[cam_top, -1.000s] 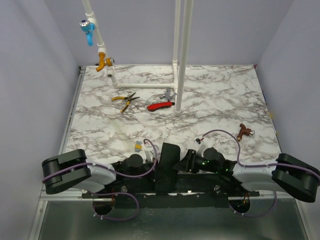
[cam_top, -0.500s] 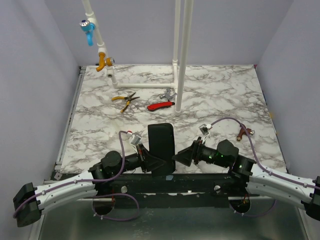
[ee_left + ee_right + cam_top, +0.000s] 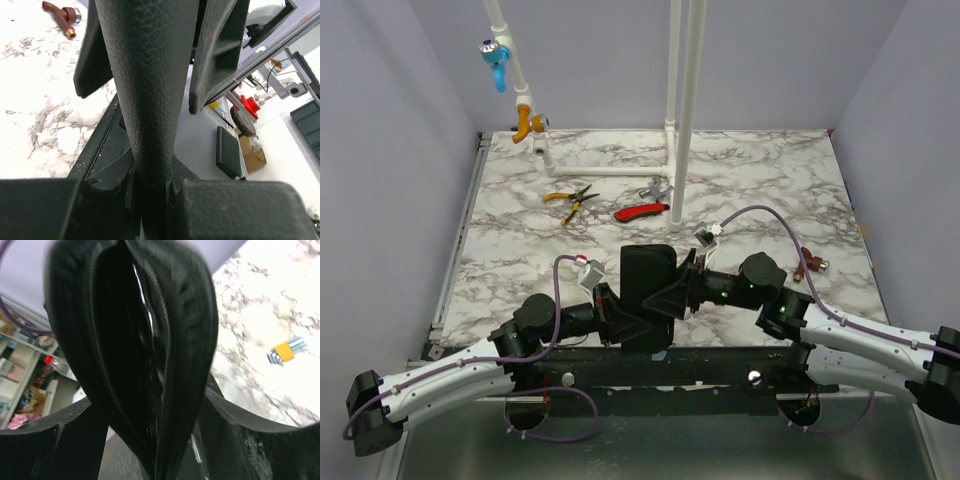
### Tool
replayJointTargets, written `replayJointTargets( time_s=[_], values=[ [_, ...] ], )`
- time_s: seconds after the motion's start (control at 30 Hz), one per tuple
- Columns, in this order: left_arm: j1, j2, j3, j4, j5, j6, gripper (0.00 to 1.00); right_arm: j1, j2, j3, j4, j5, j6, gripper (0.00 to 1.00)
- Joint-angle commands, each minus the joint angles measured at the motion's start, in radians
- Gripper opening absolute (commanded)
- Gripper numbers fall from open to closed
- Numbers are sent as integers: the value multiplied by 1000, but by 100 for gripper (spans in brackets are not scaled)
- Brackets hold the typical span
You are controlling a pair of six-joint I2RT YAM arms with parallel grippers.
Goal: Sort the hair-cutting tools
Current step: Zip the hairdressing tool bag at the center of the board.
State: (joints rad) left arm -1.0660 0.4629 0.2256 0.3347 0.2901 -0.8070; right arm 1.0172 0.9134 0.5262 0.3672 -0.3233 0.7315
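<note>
At 6 o'clock of the marble table (image 3: 770, 190), held up in the air by the left gripper above the near rim: black zip case (image 3: 645, 280), its zipped mouth agape toward the right wrist camera. The hair-cutting tools cannot be told apart inside; only a glossy dark interior (image 3: 147, 335) shows. Left gripper (image 3: 617, 316), at the case's 8 o'clock, is clenched on its grained side. Right gripper (image 3: 683, 288), at 3 o'clock, has its fingers (image 3: 235, 440) spread wide astride the open mouth; firm grasp or mere contact cannot be told. A yellow hex-key set (image 3: 286, 350) lies on the marble near the case. Farther off: at the case's 11 o'clock, yellow-handled pliers (image 3: 570, 199); at 12 o'clock, red-handled tool (image 3: 642, 211) beside the white pipe frame (image 3: 680, 110); at 3 o'clock, brown fitting (image 3: 808, 264).
</note>
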Motion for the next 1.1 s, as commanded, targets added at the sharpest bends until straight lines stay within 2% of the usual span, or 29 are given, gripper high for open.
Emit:
replayJointTargets(
  time_s=[0.0,0.07,0.1,0.27,0.37,0.4,0.47,0.6,0.77,0.9,1.0,1.07],
  values=[
    [5,44,83,58,81,42,0,-36,48,55,142,-89,41,62],
    [6,64,103,44,81,50,0,-54,79,57,212,-125,98,48],
    [7,73,111,38,77,53,5,-57,92,57,248,-141,118,44],
    [17,72,144,-17,27,86,57,-58,114,61,308,-155,174,21],
    [21,49,121,8,21,91,93,-62,110,58,341,-154,202,10],
    [21,36,99,32,20,85,98,-65,108,53,364,-157,214,6],
    [22,10,45,109,24,63,99,-69,108,45,411,-158,237,1],
    [23,-17,-35,255,50,26,99,-71,115,19,506,-162,256,1],
    [23,-13,-65,343,91,-13,98,-74,167,3,648,-194,290,1],
    [24,-14,-48,360,105,-29,82,-75,209,0,709,-203,301,1],
    [23,1,-23,351,116,-34,80,-75,228,-1,719,-194,296,1],
    [24,25,-6,342,124,-32,70,-75,242,3,719,-188,293,1]
  ],
)
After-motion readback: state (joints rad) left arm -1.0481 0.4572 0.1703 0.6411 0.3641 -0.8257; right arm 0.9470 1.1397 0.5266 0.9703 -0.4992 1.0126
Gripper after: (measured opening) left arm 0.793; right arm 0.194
